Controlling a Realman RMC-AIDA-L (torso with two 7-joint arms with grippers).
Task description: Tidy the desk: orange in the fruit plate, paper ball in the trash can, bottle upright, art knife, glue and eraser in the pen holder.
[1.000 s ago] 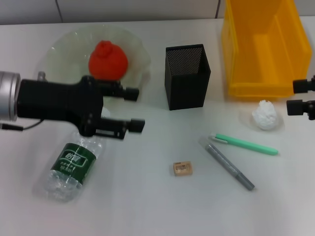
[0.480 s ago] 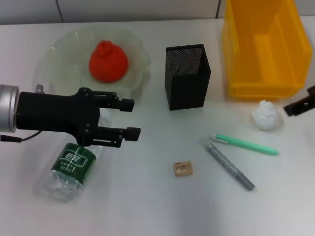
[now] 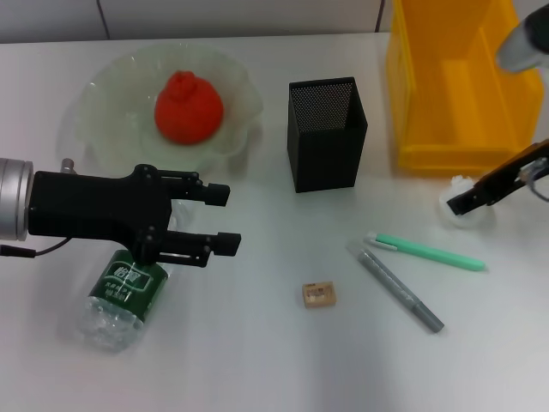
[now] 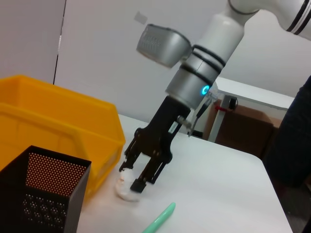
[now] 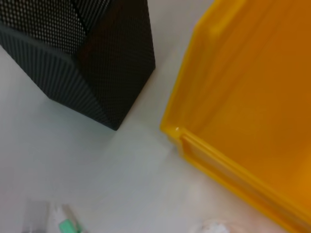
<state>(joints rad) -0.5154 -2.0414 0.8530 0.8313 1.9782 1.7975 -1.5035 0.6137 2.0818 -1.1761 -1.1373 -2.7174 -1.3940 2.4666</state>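
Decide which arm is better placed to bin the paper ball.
Right. The right gripper already has its open fingers around the paper ball, just in front of the trash can; the left gripper hovers over the bottle.

Left arm: a brushed silver cylinder at the wrist, then a matte black boxy housing narrowing into the left gripper (image 3: 220, 220), two slim black fingers (image 3: 225, 245) ending in blocky square pads. A thin dark cable trails under the wrist, and a small silver screw head sits on top of the housing.

Right arm, seen from the left wrist camera: glossy white tubular links, black ring seams at the joint, a silver-grey metallic segment carrying a glowing cyan indicator light. A grey rounded-rectangular camera box juts off one side. Below that, a black angular linkage forms the right gripper (image 4: 136, 175), with a loop of black cable beside the wrist.
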